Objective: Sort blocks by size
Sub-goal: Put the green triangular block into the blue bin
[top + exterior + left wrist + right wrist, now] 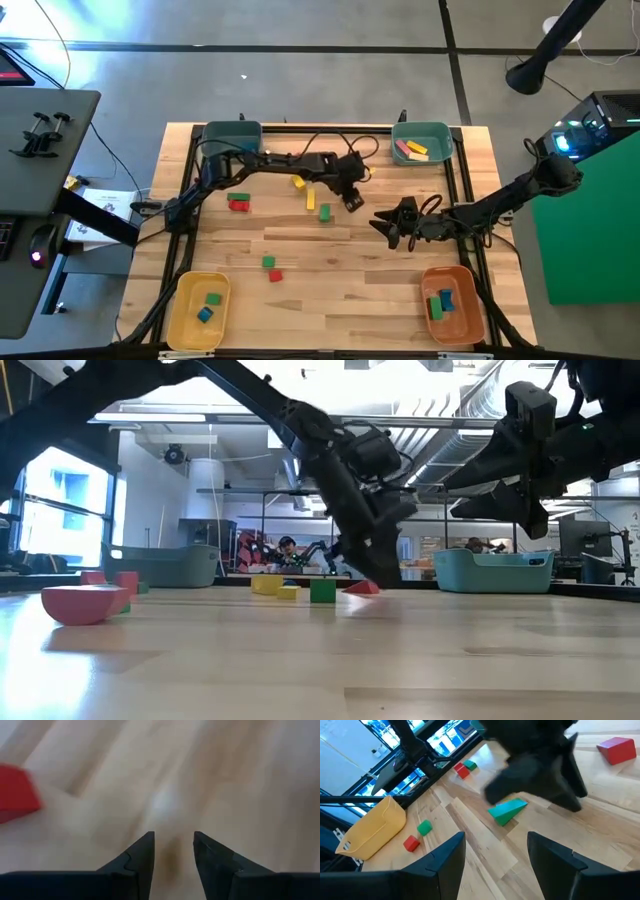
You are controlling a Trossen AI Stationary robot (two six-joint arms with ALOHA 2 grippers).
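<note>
A small red wooden block (16,792) with flat faces and sharp edges lies on the pale plank table (330,290), just off to one side of the left gripper's (173,845) dark fingertips (145,847), not between them. Those fingers stand apart with only bare wood in the gap, grasping nothing. The left arm reaches low across the table, wrist tilted steeply down. A green wooden wedge (507,811) lies ahead of the right gripper (495,847), whose fingers are spread and empty, hovering above the table near mid-board.
</note>
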